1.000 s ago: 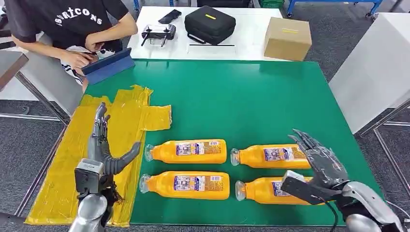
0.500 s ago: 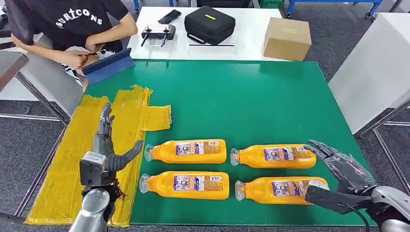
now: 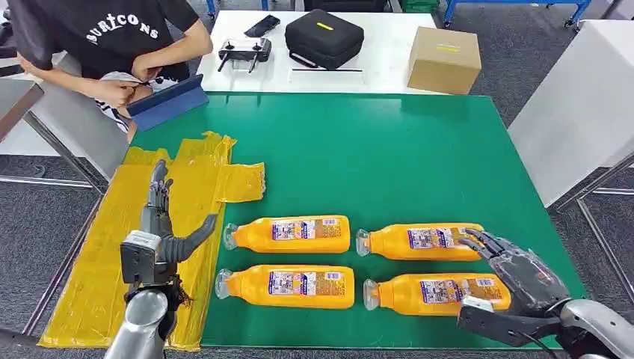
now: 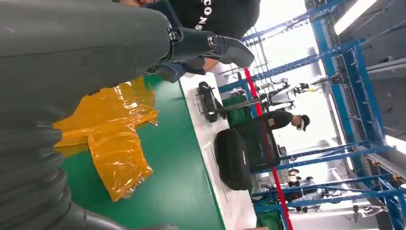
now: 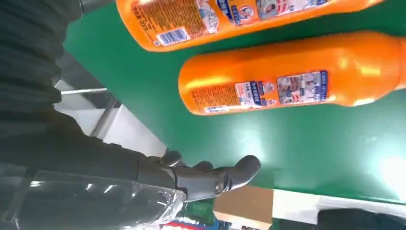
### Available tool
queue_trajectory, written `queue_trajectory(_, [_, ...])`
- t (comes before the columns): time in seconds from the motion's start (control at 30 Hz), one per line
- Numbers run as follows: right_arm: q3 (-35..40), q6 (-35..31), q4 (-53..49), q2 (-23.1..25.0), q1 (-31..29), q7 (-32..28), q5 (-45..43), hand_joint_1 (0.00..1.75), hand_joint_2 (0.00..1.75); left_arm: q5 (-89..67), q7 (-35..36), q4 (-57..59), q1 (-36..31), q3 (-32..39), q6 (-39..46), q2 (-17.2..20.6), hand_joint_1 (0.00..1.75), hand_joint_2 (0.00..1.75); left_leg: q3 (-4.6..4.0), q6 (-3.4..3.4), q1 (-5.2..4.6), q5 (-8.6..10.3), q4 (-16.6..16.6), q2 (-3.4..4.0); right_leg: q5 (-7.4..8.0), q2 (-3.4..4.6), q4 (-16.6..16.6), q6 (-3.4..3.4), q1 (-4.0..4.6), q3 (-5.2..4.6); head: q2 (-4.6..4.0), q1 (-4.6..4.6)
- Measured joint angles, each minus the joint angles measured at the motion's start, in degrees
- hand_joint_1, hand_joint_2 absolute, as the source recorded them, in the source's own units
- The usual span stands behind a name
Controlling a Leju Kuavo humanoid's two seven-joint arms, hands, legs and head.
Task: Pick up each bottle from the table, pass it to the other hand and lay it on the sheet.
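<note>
Four orange bottles lie on their sides in two rows near the front edge of the green counter (image 3: pixel 389 142), and none of them is on the yellow sheet (image 3: pixel 112 247) yet. The sheet covers the left edge of the counter. So I judge that the task is at its first step: the reach for the first bottle.

The right hand (image 3: pixel 516 271) is at the front right corner, with its fingers spread and nothing in them. It hangs over the bottom ends of the two right bottles, the front right bottle (image 3: pixel 430 293) and the back right bottle (image 3: pixel 422 242). It touches neither one.

The left hand (image 3: pixel 159 224) stands upright over the sheet, fingers apart and empty, and it seems to wait for the pass.

The next move, I think, asks the right hand to come down and close around the body of one bottle. The two lie close together, so the fingers must go between them without rolling the other.
</note>
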Motion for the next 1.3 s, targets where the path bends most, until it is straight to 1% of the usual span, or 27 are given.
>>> queue_trajectory(0.13, [3.68,-3.16,0.48,2.08,-0.02,2.08,7.49,0.00,1.75,-0.46,0.39,-0.02,0.02,0.02,0.24,-0.13,0.00,1.75,0.00,0.00,0.01,0.00,0.00,-0.01,0.00,0.00,0.00,0.00,0.00,0.00,0.00,-0.02])
queue_trajectory(0.27, [7.09,-6.34,1.29,4.07,0.04,4.62,11.58,0.00,1.75,-0.96,0.98,-0.09,0.05,0.04,0.28,-0.39,0.00,1.75,0.00,0.00,0.01,0.00,0.00,0.00,0.00,0.00,0.00,0.00,0.00,0.00,0.00,-0.02])
queue_trajectory(0.47, [9.23,-6.82,2.01,5.64,0.35,5.40,12.23,0.00,1.75,-1.24,1.16,-0.09,0.05,0.13,0.22,-0.50,0.00,1.75,-0.01,0.00,0.00,0.00,-0.01,-0.01,0.00,0.00,0.00,0.00,0.00,-0.01,0.00,-0.02])
queue_trajectory(0.67, [10.12,-9.47,3.35,7.04,1.70,7.68,14.37,0.00,1.75,-1.66,1.51,-0.09,0.13,0.28,0.20,-0.61,0.00,1.75,-0.01,0.00,0.00,0.00,-0.01,0.00,-0.01,0.00,0.00,0.00,0.00,0.00,0.00,-0.02])
queue_trajectory(0.83, [10.47,-9.58,5.39,7.71,1.61,7.78,14.48,0.00,1.75,-1.90,1.68,-0.09,0.15,0.28,0.20,-0.61,0.00,1.75,-0.01,0.00,0.00,0.00,-0.01,-0.01,-0.01,-0.01,0.00,0.00,0.00,0.00,0.00,0.00])
queue_trajectory(1.0, [10.93,-9.97,7.32,9.09,1.63,9.25,16.05,0.00,1.75,-2.36,2.01,-0.09,0.31,0.28,0.20,-0.74,0.00,1.75,0.00,0.00,0.00,0.00,-0.01,0.00,0.00,0.00,0.00,0.00,0.00,0.00,0.00,-0.02])
queue_trajectory(1.3, [11.33,-10.04,8.70,10.32,1.63,9.49,16.14,0.00,1.75,-2.43,2.03,-0.09,0.61,0.28,0.20,-0.81,0.00,1.75,0.00,0.00,0.00,0.00,-0.01,0.00,-0.01,0.00,0.00,0.00,0.00,-0.01,0.00,-0.02])
